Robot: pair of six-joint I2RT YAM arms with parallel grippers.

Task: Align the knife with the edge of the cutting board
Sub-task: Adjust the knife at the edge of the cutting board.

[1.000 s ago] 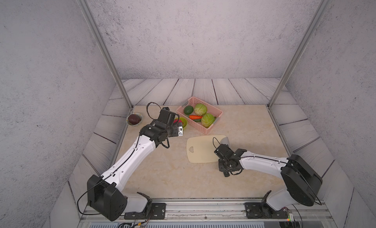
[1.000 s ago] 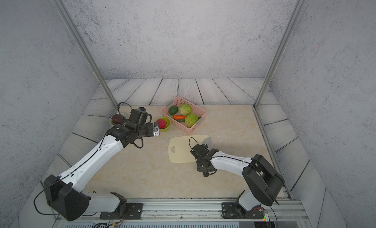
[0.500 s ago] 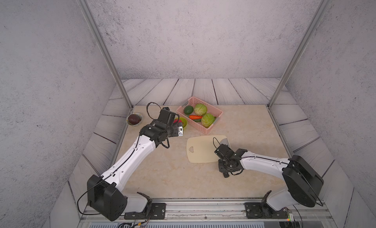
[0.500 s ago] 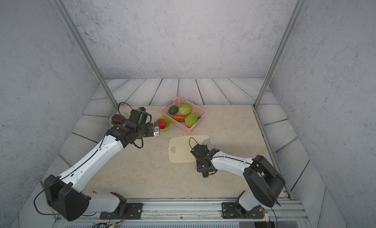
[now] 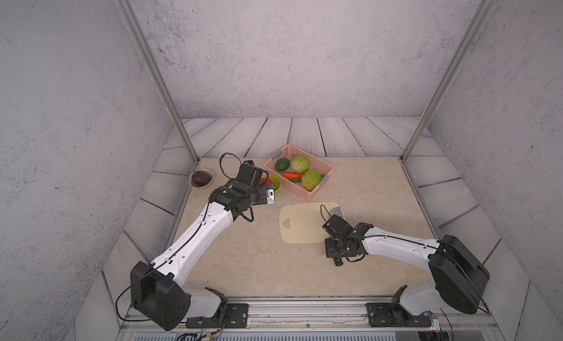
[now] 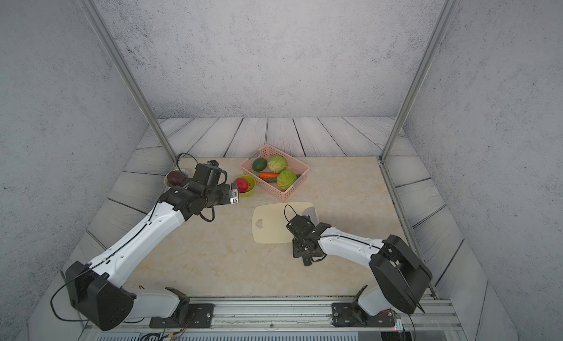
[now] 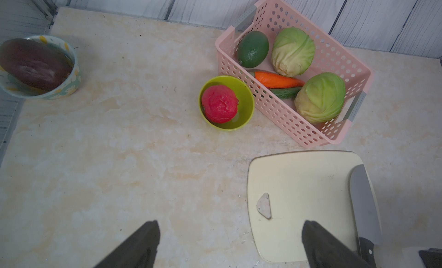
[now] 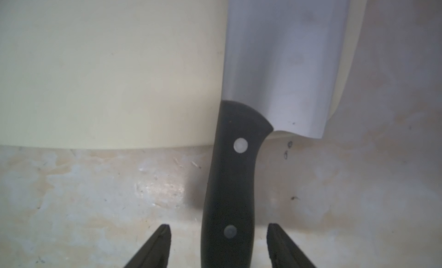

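Because the knife (image 8: 282, 63) is lying along the board's (image 8: 107, 75) edge at frame right, the right jaws are standing apart off its handle (image 8: 229, 195), while the left jaws are idling apart.

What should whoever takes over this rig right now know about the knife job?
Left gripper: open, empty, hanging above the table, touching nothing.
Right gripper: open, fingers either side of the knife's handle with gaps showing, not gripping.
Knife: blade flat on the cutting board, along the short side opposite the heart hole. The handle juts past the board's long edge over the table.
Done: blade looks roughly parallel to that short edge.
Left: lift the right arm clear without nudging the handle, then confirm alignment.
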